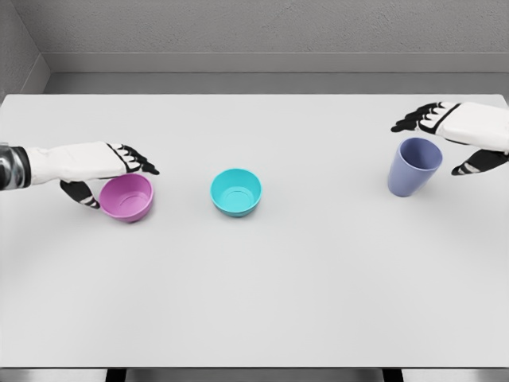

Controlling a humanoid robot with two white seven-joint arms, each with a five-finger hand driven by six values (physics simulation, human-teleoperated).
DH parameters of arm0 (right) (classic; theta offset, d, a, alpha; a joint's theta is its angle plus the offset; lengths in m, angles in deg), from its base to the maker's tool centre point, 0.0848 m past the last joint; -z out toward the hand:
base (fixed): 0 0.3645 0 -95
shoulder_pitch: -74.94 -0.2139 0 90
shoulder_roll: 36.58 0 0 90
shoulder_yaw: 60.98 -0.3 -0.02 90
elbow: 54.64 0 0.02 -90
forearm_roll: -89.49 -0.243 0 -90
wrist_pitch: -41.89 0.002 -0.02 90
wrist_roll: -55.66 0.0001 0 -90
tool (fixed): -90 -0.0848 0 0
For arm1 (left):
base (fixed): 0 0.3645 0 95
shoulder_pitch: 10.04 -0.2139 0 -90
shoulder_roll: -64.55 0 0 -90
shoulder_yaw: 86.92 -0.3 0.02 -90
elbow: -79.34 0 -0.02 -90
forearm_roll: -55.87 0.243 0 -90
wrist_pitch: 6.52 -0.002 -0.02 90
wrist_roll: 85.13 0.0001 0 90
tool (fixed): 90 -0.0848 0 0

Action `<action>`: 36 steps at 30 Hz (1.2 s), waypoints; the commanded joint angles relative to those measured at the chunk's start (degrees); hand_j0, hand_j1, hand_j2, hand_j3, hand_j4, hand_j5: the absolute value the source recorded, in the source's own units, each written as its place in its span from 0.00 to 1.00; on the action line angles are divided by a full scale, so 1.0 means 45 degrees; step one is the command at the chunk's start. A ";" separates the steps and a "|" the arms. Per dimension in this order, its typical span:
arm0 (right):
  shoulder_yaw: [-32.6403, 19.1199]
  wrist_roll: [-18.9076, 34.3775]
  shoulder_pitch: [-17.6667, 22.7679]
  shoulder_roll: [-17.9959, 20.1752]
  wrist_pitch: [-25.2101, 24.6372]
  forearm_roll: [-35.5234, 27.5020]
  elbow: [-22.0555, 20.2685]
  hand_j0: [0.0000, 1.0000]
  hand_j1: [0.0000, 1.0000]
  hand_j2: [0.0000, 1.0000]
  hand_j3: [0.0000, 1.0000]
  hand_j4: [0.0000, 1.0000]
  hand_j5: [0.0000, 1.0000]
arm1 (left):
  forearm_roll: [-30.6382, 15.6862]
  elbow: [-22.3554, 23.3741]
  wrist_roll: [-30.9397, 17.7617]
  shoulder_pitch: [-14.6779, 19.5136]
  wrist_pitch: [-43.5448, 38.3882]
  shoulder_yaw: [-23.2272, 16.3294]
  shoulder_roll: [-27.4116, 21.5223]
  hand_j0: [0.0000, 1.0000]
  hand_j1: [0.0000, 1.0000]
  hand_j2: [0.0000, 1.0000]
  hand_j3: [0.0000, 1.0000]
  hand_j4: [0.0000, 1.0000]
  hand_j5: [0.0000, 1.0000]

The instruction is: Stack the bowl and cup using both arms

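Note:
A pink bowl point(127, 197) stands upright on the white table point(262, 302) at the left. My left hand point(107, 177) reaches over its far-left rim, fingers spread above it and thumb low beside it, not closed on it. A teal bowl point(236, 192) sits in the middle, untouched. At the right stands a blue-violet cup point(413, 166), upright. My right hand point(449, 139) brackets it from the right, fingers extended behind the cup's rim and thumb in front to the right, with a gap to the cup.
The table's far edge meets a grey wall strip. The front edge runs along the bottom of the view. Nothing else stands on the tabletop.

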 commanded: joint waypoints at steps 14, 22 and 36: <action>0.0494 -0.0006 -0.0606 -0.0275 -0.0035 0.0464 0.0742 1.00 1.00 1.00 1.00 1.00 1.00 | -0.0050 -0.0023 0.0005 0.0000 -0.0032 -0.0263 0.0030 1.00 1.00 1.00 1.00 1.00 1.00; 0.0514 -0.0006 -0.0625 -0.0588 -0.0035 0.0855 0.0937 1.00 1.00 1.00 1.00 1.00 1.00 | -0.0050 -0.0023 0.0005 -0.0020 -0.0032 -0.0283 0.0049 1.00 1.00 1.00 1.00 1.00 1.00; 0.0924 -0.0006 -0.0723 -0.0822 -0.0035 0.0953 0.1367 1.00 1.00 1.00 1.00 1.00 1.00 | -0.0050 -0.0023 0.0005 -0.0020 -0.0032 -0.0537 0.0069 1.00 1.00 1.00 1.00 1.00 1.00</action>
